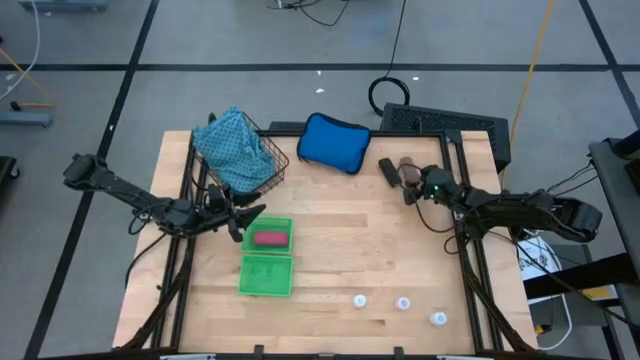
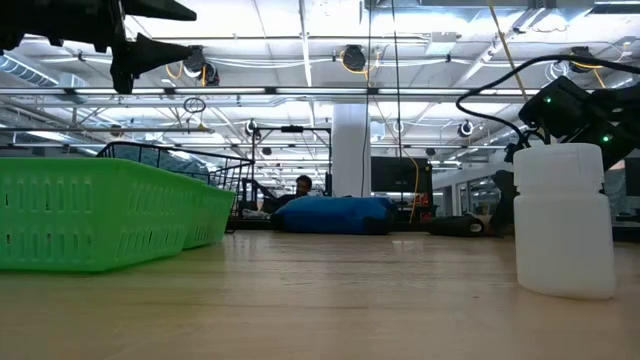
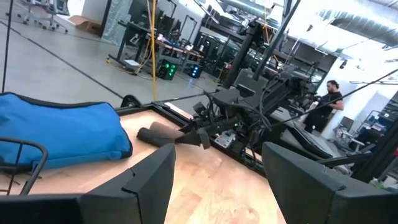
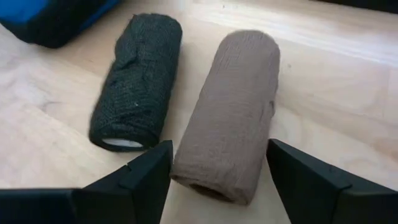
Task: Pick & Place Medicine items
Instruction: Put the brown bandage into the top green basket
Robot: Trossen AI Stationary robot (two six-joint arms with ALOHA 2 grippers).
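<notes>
The brown roll (image 4: pixel 230 112) and the black roll (image 4: pixel 138 81) lie side by side on the wood near the table's far right; in the high view they are the brown roll (image 1: pixel 408 168) and the black roll (image 1: pixel 387 171). My right gripper (image 4: pixel 217 152) is open, with a finger on either side of the brown roll's near end, touching nothing. The pink roll (image 1: pixel 270 238) lies in a green tray (image 1: pixel 284 224). My left gripper (image 1: pixel 245 214) hovers open and empty beside that tray. Three white bottles (image 1: pixel 403 303) stand near the table's near edge.
A second green tray (image 1: pixel 266 274) sits nearer than the first. A wire basket (image 1: pixel 272 165) holds the light-blue cloth (image 1: pixel 230 148) at far left. The blue pouch (image 1: pixel 333 142) lies at far centre. Bare wood stretches across the middle. A person (image 3: pixel 326 102) stands beyond the table.
</notes>
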